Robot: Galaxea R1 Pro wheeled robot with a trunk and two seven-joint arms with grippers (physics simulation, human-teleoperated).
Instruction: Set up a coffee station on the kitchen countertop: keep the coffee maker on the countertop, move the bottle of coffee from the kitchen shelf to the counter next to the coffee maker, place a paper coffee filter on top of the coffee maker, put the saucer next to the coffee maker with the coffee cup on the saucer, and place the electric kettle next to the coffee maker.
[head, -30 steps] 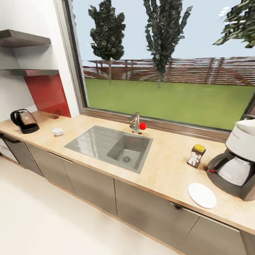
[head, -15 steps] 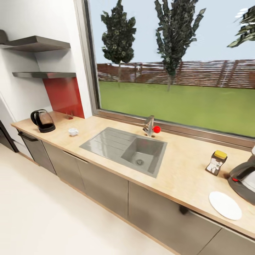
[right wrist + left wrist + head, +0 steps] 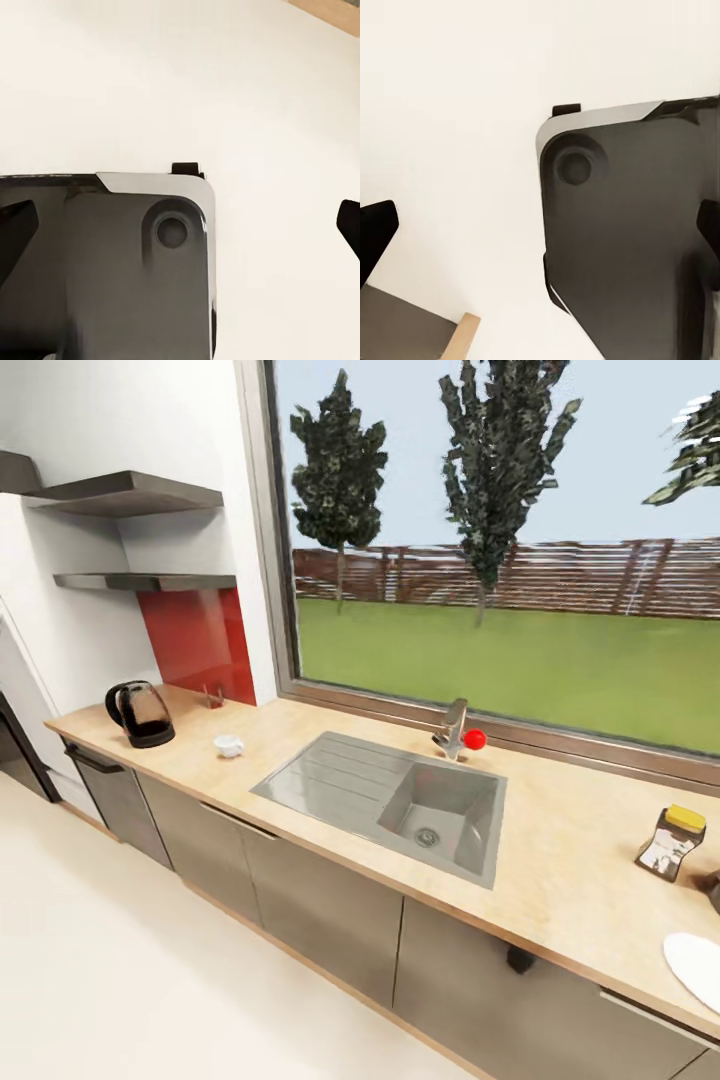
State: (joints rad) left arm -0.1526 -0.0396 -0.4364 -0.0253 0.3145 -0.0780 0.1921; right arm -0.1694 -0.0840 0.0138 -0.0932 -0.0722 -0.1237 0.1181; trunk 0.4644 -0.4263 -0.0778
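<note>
The kitchen countertop runs across the head view. On its far left end stands the electric kettle, with the coffee cup a little to its right. Toward the right end sits the bottle of coffee. Below it the saucer is cut by the picture's edge, as is a dark sliver of the coffee maker. The kitchen shelf hangs at top left. The paper coffee filter is out of view. My left gripper and right gripper are open over the floor, holding nothing.
A steel sink with a faucet and a red knob sits mid-counter under a big window. Grey cabinet fronts face a pale floor. A dark appliance edge stands at far left. My dark base shows in both wrist views.
The whole head view has swung left, so the coffee maker and saucer have slid to the right edge and more of the shelves shows. Nothing on the counter has moved.
</note>
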